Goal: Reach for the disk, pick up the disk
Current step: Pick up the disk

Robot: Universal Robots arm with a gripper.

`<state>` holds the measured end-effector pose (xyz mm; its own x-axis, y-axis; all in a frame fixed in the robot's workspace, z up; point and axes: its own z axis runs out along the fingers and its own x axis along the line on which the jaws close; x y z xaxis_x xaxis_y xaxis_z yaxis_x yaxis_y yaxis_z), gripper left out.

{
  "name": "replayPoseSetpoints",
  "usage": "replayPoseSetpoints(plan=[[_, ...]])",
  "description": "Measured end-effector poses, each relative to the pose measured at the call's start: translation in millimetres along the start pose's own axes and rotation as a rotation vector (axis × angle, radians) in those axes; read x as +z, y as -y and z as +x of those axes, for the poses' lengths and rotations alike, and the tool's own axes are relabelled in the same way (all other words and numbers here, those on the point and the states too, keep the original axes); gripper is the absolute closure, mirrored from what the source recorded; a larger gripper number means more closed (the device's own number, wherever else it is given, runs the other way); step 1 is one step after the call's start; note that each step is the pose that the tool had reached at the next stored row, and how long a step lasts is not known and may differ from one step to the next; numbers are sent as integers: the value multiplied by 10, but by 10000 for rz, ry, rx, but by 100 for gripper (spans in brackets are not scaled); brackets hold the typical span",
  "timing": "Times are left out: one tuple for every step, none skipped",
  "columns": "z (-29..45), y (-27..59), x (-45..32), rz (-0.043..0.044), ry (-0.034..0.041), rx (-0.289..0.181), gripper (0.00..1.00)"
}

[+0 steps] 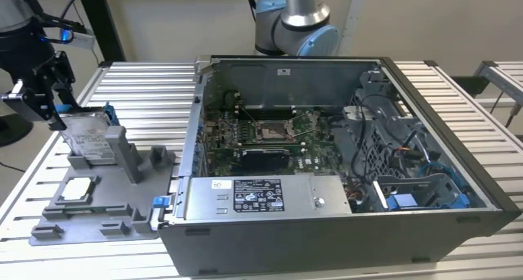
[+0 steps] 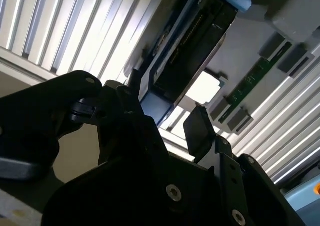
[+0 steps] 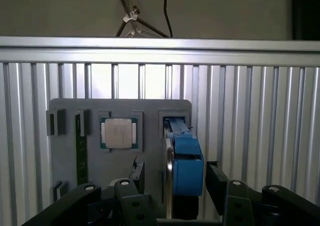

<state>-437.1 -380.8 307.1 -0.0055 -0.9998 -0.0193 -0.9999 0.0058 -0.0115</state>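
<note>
One black two-fingered gripper (image 1: 57, 113) hangs at the exterior view's left edge of the slatted aluminium table (image 1: 147, 90), its tips at the top end of the disk (image 1: 88, 136), a flat silver-grey metal drive with a white label and a blue plastic frame; the disk stands upright on edge in a slot at the far corner of a grey plastic fixture tray (image 1: 94, 219) lying along that table edge; nearer the tray's middle, a small square white-topped chip (image 1: 76, 188) rests in its own recess, apart from the disk; in the first wrist view the fingers (image 3: 216, 178) stand wide, one on each flat side of the disk (image 3: 186, 161), a gap showing on both sides; just beside the tray, toward the exterior view's right, sits a large open dark grey computer case (image 1: 327, 243), its green motherboard (image 1: 270, 139) exposed; behind the case's far edge rises the silver and blue robot arm base (image 1: 298, 22).
</note>
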Motion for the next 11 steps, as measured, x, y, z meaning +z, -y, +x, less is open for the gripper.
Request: replayPoseSetpoints(plan=[[0,-1,15,1,2,2,0],[1,-3,29,0,4,3,0],[1,-4,43,2,8,5,0],[1,-5,58,2,13,8,0],[1,-6,73,3,19,9,0],[2,-7,88,6,27,11,0],[2,-8,103,9,35,14,0],[2,-9,117,9,41,17,0],[2,-9,130,11,48,20,0],[2,-9,144,12,53,22,0],[2,-9,157,13,59,25,0]])
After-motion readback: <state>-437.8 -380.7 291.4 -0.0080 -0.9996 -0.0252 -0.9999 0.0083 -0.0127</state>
